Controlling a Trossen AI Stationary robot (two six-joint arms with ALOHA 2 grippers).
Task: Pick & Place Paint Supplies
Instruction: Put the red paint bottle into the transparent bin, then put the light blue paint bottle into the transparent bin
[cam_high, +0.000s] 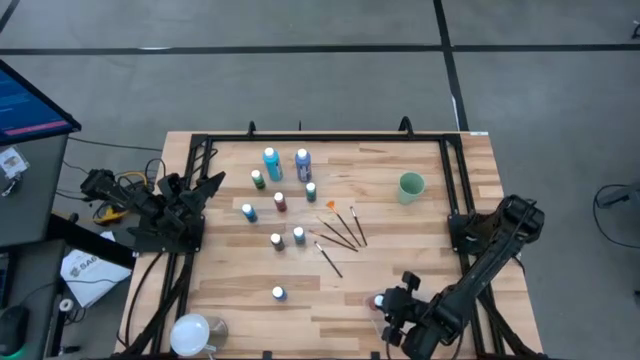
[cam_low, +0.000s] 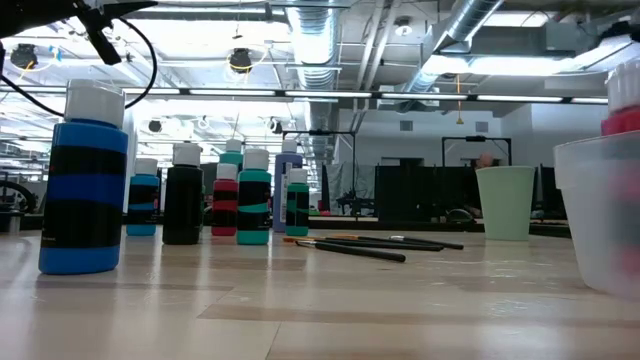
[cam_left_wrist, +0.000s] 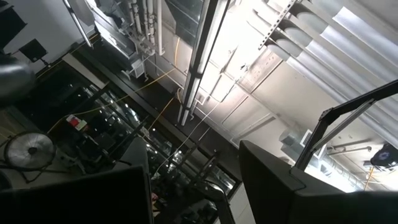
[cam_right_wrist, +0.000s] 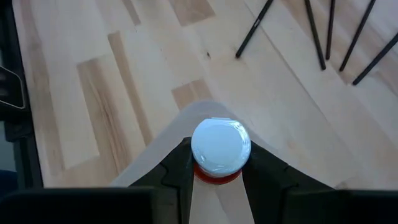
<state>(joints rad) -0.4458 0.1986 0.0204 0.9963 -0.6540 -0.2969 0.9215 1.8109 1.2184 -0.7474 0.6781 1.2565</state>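
Several small paint bottles (cam_high: 281, 202) stand upright on the wooden table, left of its middle; one blue bottle (cam_high: 279, 293) stands apart nearer the near edge. Several thin dark paintbrushes (cam_high: 340, 230) lie flat right of them. My right gripper (cam_high: 385, 300), near the table's near edge, is shut on a red bottle with a white cap (cam_right_wrist: 221, 146) over the clear tub (cam_low: 600, 220). My left gripper (cam_high: 208, 184) waits open at the table's left edge, pointing up at the ceiling. My right gripper pinches the red bottle between its two fingers (cam_right_wrist: 180, 167), on the red body just under the white cap (cam_right_wrist: 211, 176). The fingers come from above, slanting in from the near right. The bottle stays upright, its top (cam_low: 622, 110) above the tub's rim; its base is hidden.
A pale green cup (cam_high: 411, 186) stands toward the far right of the table. A white round object (cam_high: 190, 330) sits at the near left corner. Black frame rails (cam_high: 452, 190) run along the table's left, right and far sides. Bare wood (cam_high: 330, 290) lies between the brushes and the tub.
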